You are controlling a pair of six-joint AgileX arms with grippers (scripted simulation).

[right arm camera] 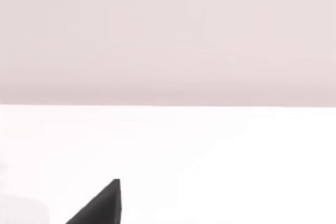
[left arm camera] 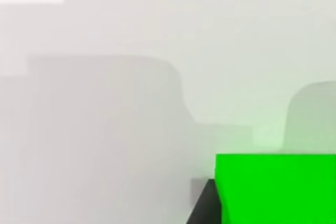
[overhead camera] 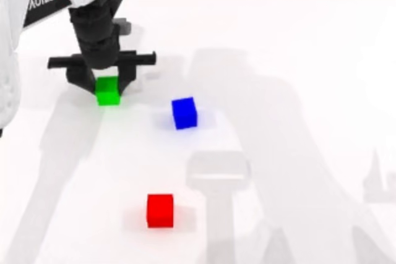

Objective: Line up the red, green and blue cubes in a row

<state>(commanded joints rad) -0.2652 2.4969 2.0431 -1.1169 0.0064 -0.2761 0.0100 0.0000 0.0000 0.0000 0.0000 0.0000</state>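
Note:
The green cube point(overhead camera: 107, 90) sits at the back left of the table, between the black fingers of my left gripper point(overhead camera: 106, 86), which is shut on it. In the left wrist view the green cube point(left arm camera: 276, 190) fills the corner, with one dark fingertip point(left arm camera: 207, 207) pressed against its side. The blue cube point(overhead camera: 184, 113) lies alone near the middle. Closer to the front stands the red cube point(overhead camera: 160, 210), also alone. My right arm is outside the top view. Its wrist view shows one black fingertip point(right arm camera: 105, 205) with a wide bare gap beside it and nothing held.
The white table point(overhead camera: 297, 91) carries only grey shadows of the arms across its middle and right. A pale wall point(right arm camera: 168, 35) rises beyond the table's far edge in the right wrist view.

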